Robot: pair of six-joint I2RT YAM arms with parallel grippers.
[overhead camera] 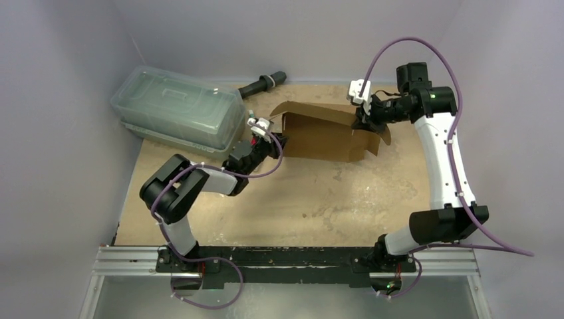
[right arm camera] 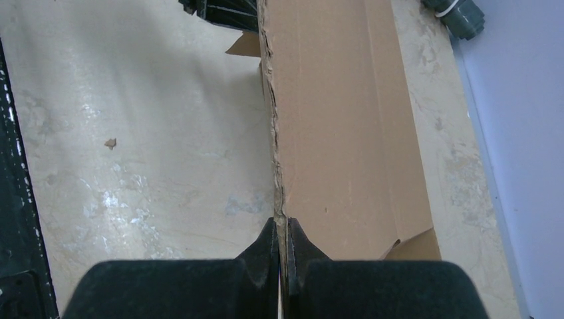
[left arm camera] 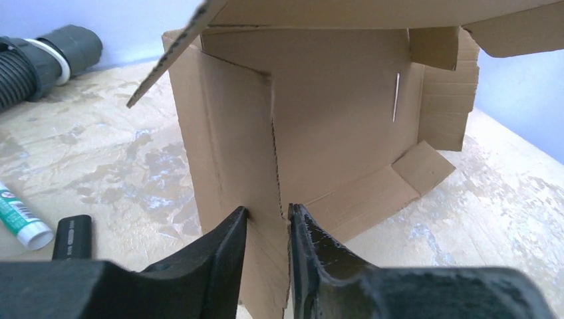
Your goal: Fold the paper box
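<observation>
The paper box (overhead camera: 319,136) is brown corrugated cardboard, standing partly folded at the back middle of the table, with walls raised and a flap jutting out at the top. My left gripper (overhead camera: 279,141) is at its left end. In the left wrist view the box (left arm camera: 332,133) fills the frame, and the left gripper (left arm camera: 266,219) is open, with a box panel lying in the gap between its jaws, loose. My right gripper (overhead camera: 364,123) is at the box's upper right. In the right wrist view it (right arm camera: 282,226) is shut on the top edge of a box (right arm camera: 339,133) wall.
A clear greenish lidded container (overhead camera: 178,109) stands at the back left, close to the left arm. A dark ribbed handle (overhead camera: 263,84) lies behind the box. A white-and-green tube (left arm camera: 20,219) and a small black block (left arm camera: 72,236) lie left of the box.
</observation>
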